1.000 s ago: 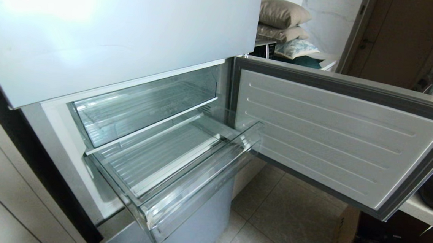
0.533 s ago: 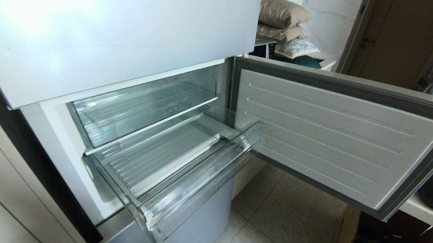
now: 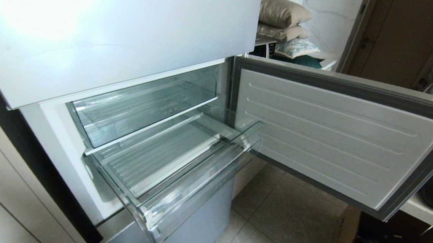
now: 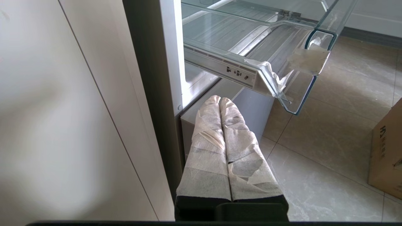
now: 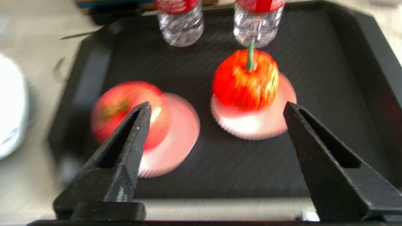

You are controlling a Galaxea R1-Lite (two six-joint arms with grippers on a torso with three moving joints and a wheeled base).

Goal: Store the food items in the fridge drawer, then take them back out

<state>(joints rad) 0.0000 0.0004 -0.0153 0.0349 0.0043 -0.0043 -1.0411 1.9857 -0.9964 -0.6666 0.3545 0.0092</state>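
Fruit point(image 5: 245, 81) sits on black tray point(image 5: 345, 62); fridge drawer point(image 3: 167, 164) empty; right jaws released, left clenched.

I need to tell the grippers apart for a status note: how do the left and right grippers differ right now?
The left gripper has its fingers pressed together; the right gripper stands wide open. The left's fingers are wrapped in white tape; the right's are bare black. The left points at the fridge base under the pulled-out drawer; the right hangs above the black tray with two red fruits. Both hold nothing.
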